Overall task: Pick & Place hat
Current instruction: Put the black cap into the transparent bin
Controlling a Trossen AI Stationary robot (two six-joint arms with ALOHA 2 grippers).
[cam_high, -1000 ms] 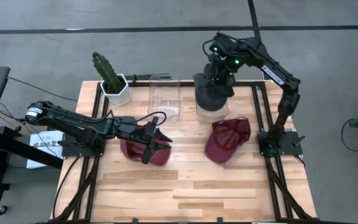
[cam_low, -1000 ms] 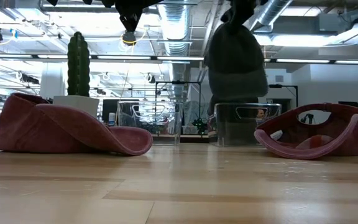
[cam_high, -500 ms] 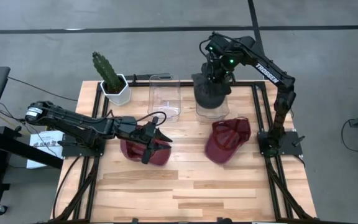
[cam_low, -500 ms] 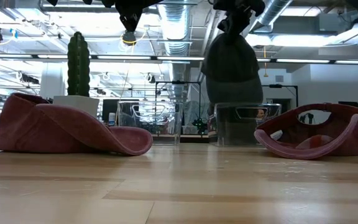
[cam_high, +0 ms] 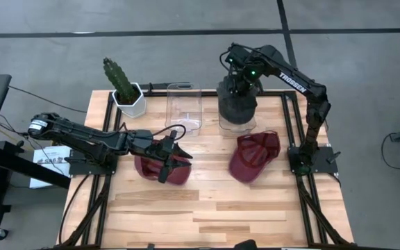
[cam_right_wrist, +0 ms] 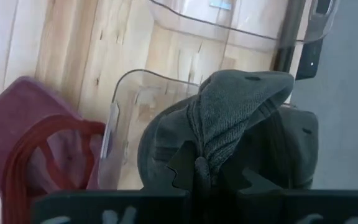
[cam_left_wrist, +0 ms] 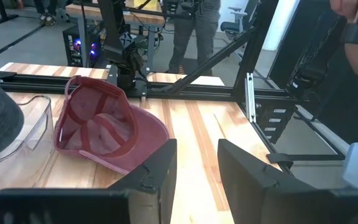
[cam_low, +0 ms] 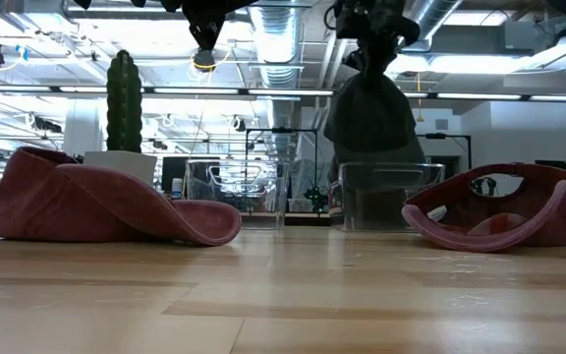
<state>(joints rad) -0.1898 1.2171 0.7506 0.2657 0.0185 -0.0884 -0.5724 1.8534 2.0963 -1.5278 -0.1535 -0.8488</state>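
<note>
While the right gripper (cam_high: 240,78) hangs above the far side of the table, its fingers are pinched together on a fold of the grey cap (cam_high: 237,105), which droops straight below it. Directly under that gripper, the cap's lower part sits inside a clear plastic bin (cam_high: 237,123), and the low view shows the hat (cam_low: 373,116) reaching down past the bin's rim. The right wrist view shows the crown bunched between the two dark fingers (cam_right_wrist: 188,168). Just beside this bin, on the side toward the left arm, stands a second clear bin (cam_high: 184,105), and beyond that a potted cactus (cam_high: 124,86) at the table's far corner.

Nearer the table's front than the right gripper, a maroon cap (cam_high: 255,157) lies upside down on the wooden table (cam_high: 214,208). The left gripper (cam_high: 176,157) hovers over another maroon cap (cam_high: 160,169), its fingers standing apart with nothing between them; that cap lies directly beneath it on the boards
</note>
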